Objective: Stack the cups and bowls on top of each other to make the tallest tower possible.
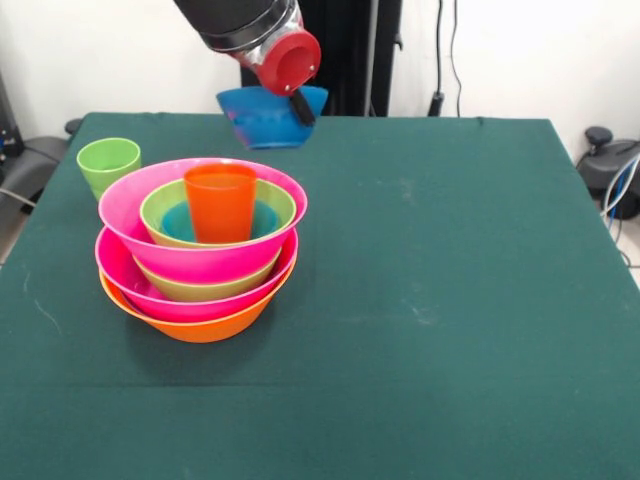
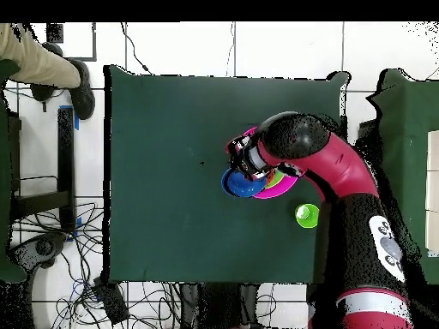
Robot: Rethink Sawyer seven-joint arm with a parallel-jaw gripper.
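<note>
Front view, reading from the left: the light green cup [image 1: 108,163] stands upright on the green counter [image 1: 450,300], just beside the tower [image 1: 200,255] and a little behind it, apart from the pile and seemingly kept within reach for a later turn. Next to it the tower rests on the widest piece, the orange bowl [image 1: 195,325], so the base is broad. A pink bowl [image 1: 150,295] nests in that, a green bowl [image 1: 205,288] in the pink, then a second pink bowl [image 1: 130,235], a second green bowl [image 1: 160,215] and a small teal-blue bowl [image 1: 178,222] deep inside. The orange-red cup [image 1: 220,203] stands mouth up in the centre, its rim the highest point of the pile.

Further right and higher, the arm comes down from the top edge and carries a blue bowl [image 1: 270,115] clear of the counter. The bowl hangs tilted, gripped at one side of its rim: a dark finger [image 1: 302,108] lies against the wall, so the pincer [image 1: 300,105] is closed on the rim. Held this way the open side stays free, which I judge suits lowering it onto the pile.

Overhead, a person's trouser leg shows at the far left, well apart from the counter; the blue bowl sits just beside the tower's pink rim, not yet over its centre.
</note>
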